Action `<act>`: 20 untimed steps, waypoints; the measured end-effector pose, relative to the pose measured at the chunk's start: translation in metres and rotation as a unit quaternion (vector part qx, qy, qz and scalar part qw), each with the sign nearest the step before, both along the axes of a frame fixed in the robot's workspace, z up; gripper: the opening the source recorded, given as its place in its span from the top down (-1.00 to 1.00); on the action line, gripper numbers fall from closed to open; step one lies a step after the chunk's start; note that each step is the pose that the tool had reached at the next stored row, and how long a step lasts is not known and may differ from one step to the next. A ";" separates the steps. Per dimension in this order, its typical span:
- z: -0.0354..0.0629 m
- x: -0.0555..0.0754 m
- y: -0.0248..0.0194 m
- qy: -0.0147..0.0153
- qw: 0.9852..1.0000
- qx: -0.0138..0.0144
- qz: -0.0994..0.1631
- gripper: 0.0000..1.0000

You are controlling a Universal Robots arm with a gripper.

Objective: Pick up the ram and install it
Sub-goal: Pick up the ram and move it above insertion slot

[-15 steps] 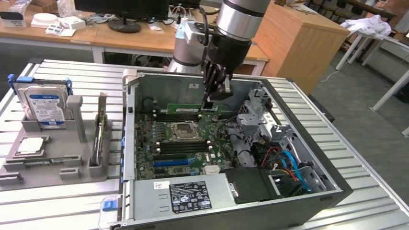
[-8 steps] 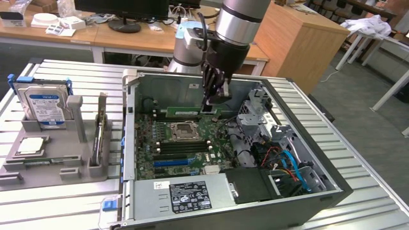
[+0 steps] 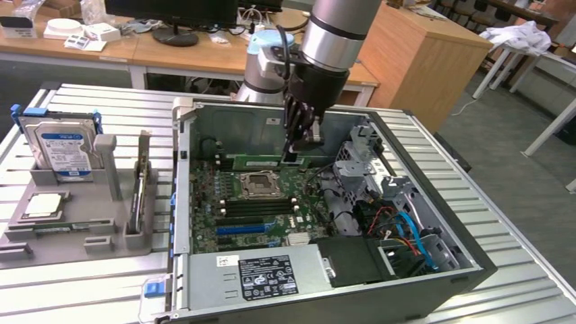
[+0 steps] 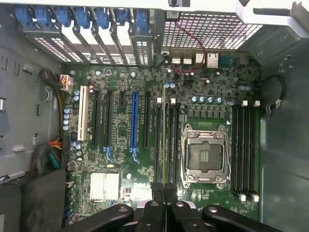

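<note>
The ram (image 3: 256, 160) is a slim green stick held lengthwise inside the open computer case (image 3: 468, 260), and my gripper (image 3: 295, 156) is shut on one end of it. In the wrist view the ram (image 4: 164, 135) shows edge-on, running away from my fingertips (image 4: 157, 189). It lines up with the black memory slots (image 4: 166, 145) beside the empty CPU socket (image 4: 205, 154). Whether it touches a slot I cannot tell. Another bank of black memory slots (image 4: 244, 150) lies on the socket's other side.
On the exterior view's left, a grey holder tray (image 3: 63, 236) carries a silver-and-blue hard drive (image 3: 61, 145), a CPU chip (image 3: 40, 206) and an upright card (image 3: 139, 192). The power supply (image 3: 261, 273) and drive cage with cables (image 3: 396, 229) crowd the case's near side.
</note>
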State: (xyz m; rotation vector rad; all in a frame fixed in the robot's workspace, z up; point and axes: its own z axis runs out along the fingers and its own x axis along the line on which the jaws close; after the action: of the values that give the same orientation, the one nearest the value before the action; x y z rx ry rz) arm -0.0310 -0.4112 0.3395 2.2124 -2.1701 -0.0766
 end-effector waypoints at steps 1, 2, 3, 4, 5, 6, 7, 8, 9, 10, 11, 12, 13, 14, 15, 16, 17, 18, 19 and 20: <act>-0.0010 0.000 0.0000 0.000 1.000 0.000 0.000 0.76; -0.0021 0.000 0.0000 0.000 1.000 0.000 0.000 0.76; -0.0032 0.000 0.0000 0.000 1.000 0.000 0.000 0.76; -0.0042 0.000 0.0000 0.000 1.000 0.000 0.000 0.76; -0.0051 0.000 0.0000 0.000 1.000 0.000 0.000 0.76; -0.0057 0.000 0.0000 0.000 1.000 0.000 0.000 0.76; -0.0058 0.000 0.0000 0.000 1.000 0.000 0.000 0.76; -0.0058 0.000 0.0000 0.000 1.000 0.000 0.000 0.76; -0.0058 0.000 0.0000 0.000 1.000 0.000 0.000 0.76; -0.0058 0.000 0.0000 0.000 1.000 0.000 0.000 0.76; -0.0059 0.000 0.0000 0.000 1.000 0.000 0.000 0.76; -0.0060 0.000 0.0002 0.000 1.000 0.000 0.000 0.76; -0.0062 0.000 0.0007 0.000 1.000 0.000 0.000 0.76; -0.0063 0.000 0.0015 0.000 1.000 0.000 0.000 0.76; -0.0063 0.000 0.0022 0.000 1.000 0.000 0.000 0.76; -0.0064 0.000 0.0030 0.000 1.000 0.000 0.000 0.76; -0.0065 0.000 0.0037 0.000 1.000 0.000 0.000 0.76; -0.0067 0.000 0.0046 0.000 1.000 0.000 0.000 0.76; -0.0068 0.000 0.0056 0.000 1.000 0.000 0.000 0.76; -0.0069 0.000 0.0067 0.000 1.000 0.000 0.000 0.76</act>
State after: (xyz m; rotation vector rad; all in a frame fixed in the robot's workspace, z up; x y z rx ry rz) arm -0.0310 -0.4045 0.3326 2.2127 -2.1705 -0.0760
